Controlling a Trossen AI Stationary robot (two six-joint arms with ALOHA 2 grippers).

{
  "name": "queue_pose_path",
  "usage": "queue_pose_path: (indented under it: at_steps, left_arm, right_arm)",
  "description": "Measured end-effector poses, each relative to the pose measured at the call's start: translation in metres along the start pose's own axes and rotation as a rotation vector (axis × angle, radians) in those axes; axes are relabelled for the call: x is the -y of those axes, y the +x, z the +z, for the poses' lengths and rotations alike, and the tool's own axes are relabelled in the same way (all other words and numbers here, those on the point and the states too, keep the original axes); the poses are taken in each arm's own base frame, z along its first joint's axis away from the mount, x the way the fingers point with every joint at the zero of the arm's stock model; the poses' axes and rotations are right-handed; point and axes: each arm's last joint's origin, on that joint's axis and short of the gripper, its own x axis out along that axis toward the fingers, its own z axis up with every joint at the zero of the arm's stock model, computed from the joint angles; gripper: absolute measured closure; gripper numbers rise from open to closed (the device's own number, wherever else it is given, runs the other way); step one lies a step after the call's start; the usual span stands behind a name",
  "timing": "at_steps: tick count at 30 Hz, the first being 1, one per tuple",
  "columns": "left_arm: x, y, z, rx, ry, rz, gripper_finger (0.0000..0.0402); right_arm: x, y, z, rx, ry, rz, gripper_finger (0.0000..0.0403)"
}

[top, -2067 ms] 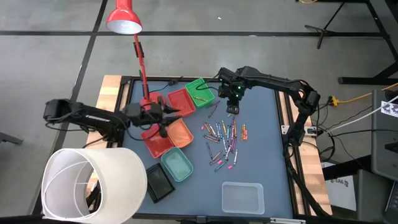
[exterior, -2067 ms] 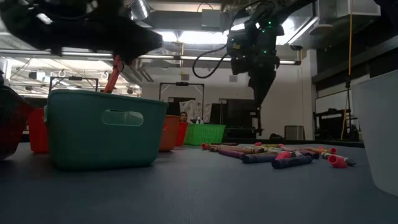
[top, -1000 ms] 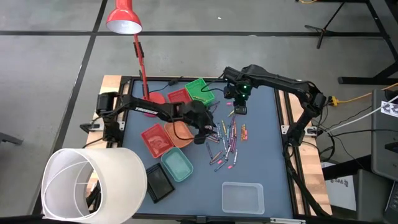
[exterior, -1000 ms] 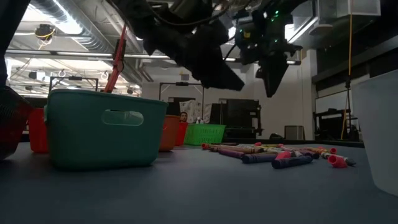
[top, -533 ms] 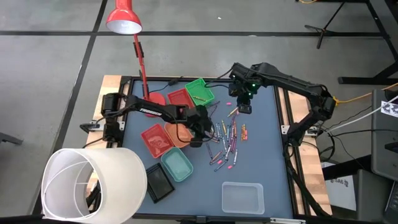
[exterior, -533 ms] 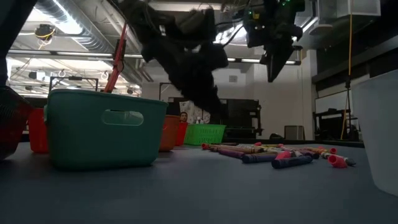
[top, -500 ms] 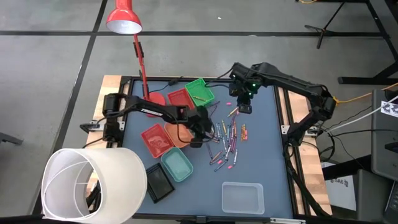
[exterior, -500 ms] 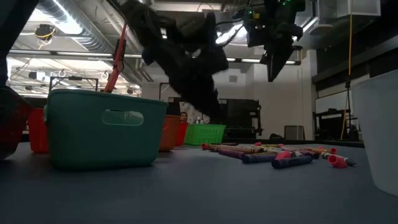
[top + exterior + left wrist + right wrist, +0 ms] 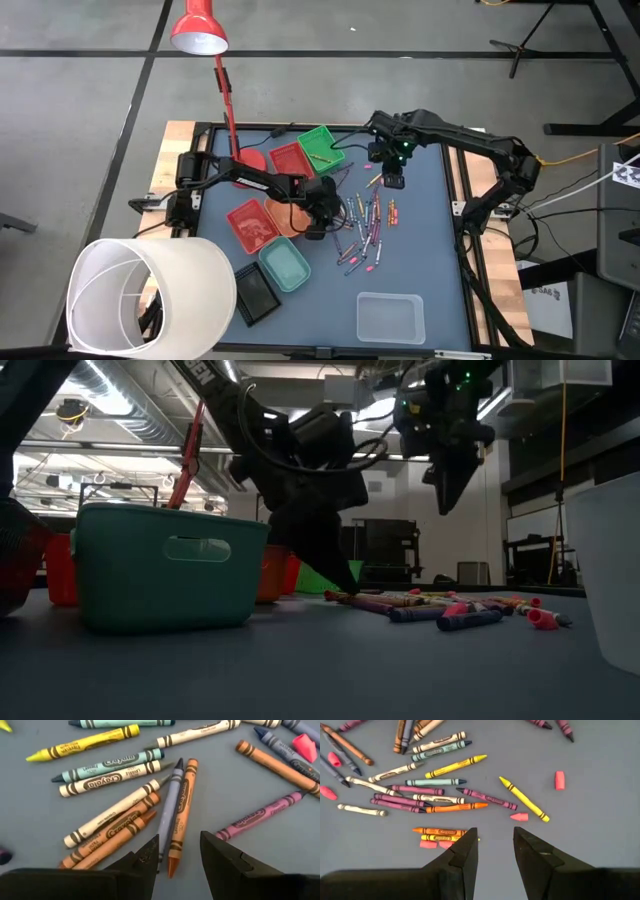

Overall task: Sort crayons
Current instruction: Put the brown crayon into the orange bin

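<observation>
The left gripper [image 9: 176, 851], jaws apart and empty, hangs low over an orange crayon [image 9: 182, 815] lying between its fingertips, at the left edge of the crayons [image 9: 362, 222] scattered loose on the mat. Farther off, the right gripper [image 9: 495, 845], also parted and empty, hovers above the pile's far side. Most sorting appears undone; the green tray [image 9: 322, 146] holds a single crayon.
</observation>
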Motion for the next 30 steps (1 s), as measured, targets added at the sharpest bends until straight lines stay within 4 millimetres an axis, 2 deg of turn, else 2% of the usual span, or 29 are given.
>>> queue_pose_path:
  at_steps: [11, 30]
  left_arm:
    - [0.001, 0.004, -0.005, -0.038, -0.008, -0.004, 0.0274]
    - [0.008, 0.006, -0.007, -0.069, 0.003, 0.009, 0.0274]
  right_arm:
    - [0.0, 0.016, -0.008, -0.034, 0.007, 0.015, 0.0279]
    - [0.001, 0.016, -0.006, -0.017, 0.004, 0.007, 0.0279]
